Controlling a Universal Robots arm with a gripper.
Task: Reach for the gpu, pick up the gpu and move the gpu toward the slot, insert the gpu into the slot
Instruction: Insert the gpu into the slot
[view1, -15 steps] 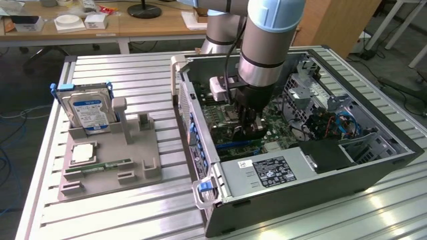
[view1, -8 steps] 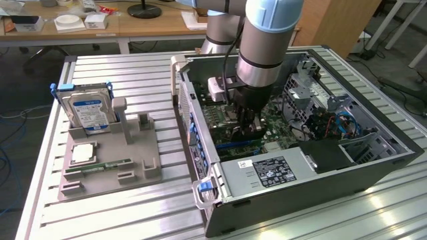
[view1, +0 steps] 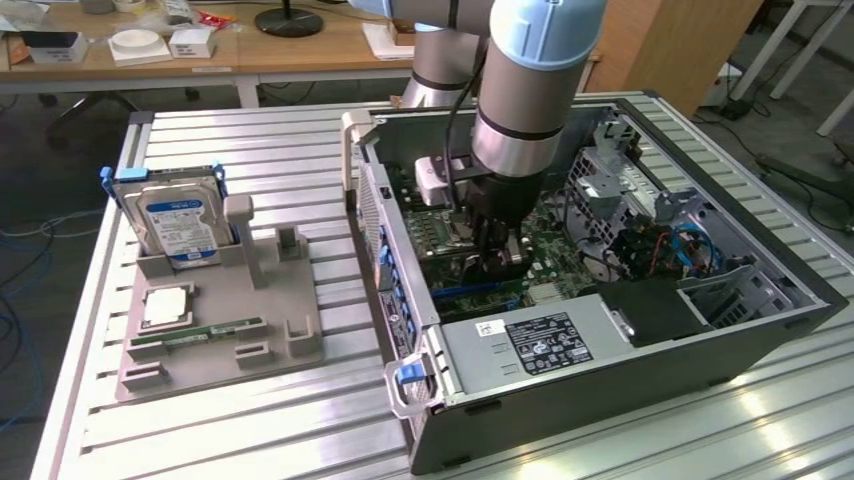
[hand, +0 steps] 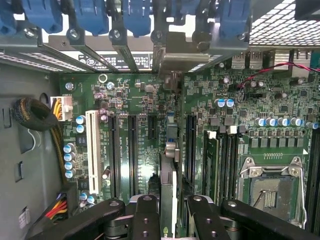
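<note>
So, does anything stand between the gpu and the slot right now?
Nothing visible does. The hand holds the gpu edge-on over the motherboard. The blue slot shows just under the hand in the exterior view, with no cable or part across it.

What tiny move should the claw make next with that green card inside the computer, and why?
Probably a gentle push straight down. The claw grips the card upright, edge-on, low over the green board, and the card looks lined up along the blue slot. Whether its edge is already in the slot I can't tell.
</note>
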